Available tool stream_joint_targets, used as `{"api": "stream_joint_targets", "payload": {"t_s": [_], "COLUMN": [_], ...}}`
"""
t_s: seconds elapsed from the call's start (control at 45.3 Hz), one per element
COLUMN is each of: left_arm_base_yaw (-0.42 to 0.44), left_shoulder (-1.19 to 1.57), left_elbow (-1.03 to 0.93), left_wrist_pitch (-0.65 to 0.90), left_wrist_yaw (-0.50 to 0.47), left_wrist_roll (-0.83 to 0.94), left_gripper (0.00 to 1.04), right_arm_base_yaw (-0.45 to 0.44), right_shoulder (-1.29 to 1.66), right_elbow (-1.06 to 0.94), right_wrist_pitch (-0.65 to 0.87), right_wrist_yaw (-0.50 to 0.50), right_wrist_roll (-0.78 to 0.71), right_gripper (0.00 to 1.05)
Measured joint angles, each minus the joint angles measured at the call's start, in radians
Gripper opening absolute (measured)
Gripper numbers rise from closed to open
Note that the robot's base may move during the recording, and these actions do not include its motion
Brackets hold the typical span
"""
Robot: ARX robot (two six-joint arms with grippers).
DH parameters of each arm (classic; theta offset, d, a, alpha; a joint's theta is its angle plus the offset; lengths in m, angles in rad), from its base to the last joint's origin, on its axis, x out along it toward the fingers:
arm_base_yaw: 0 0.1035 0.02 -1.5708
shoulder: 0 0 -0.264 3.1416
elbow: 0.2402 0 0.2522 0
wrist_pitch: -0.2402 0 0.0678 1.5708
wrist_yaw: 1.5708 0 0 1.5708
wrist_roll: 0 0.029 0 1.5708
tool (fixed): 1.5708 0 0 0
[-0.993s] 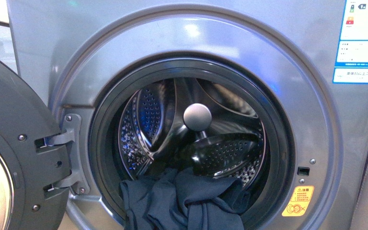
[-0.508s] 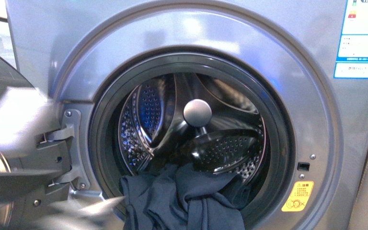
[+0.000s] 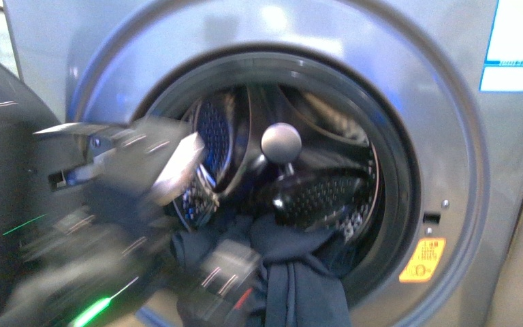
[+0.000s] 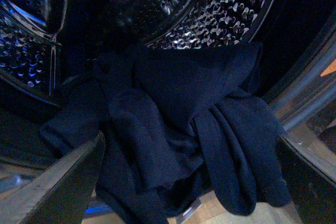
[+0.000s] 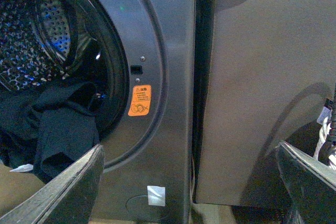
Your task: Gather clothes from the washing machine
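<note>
Dark clothes (image 3: 293, 272) slump at 6 o'clock of washing machine (image 3: 415, 122) mouth, draping over rim. Soft, light, floppy; likely best pinched at bunched top fold. Left pincer (image 4: 190, 145) wide open, empty; right pincer (image 5: 190, 148) open, empty.

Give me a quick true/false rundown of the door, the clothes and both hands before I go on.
1. The door is open. True.
2. The clothes spill out over the mouth of the drum. True.
3. The left hand is shut on the clothes. False: it is open, with the clothes ahead of it, ungripped.
4. The right hand points into the drum. False: it is open and faces the front of the washer, by the orange sticker.
</note>
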Motion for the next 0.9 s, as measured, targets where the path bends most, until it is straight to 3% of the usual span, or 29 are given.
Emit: {"api": "stream_joint_targets", "payload": {"t_s": [0.331,0.905], "left_arm_base_yaw": [0.019,0.035], "left_shoulder": [0.195,0.441], "left_elbow": [0.243,0.494], "left_wrist_pitch": [-0.148,-0.34], "left_wrist_yaw": [-0.017,-0.164], "left_wrist_roll": [-0.033,0.003], "left_gripper": [0.98,0.98], "right_arm_base_yaw": [0.0,0.0], "right_shoulder": [0.0,0.0], "right_elbow": [0.0,0.0], "right_wrist_pitch": [0.0,0.0], "right_wrist_yaw": [0.0,0.0], "right_wrist_roll": [0.0,0.0], "right_gripper": [0.97,0.97]}}
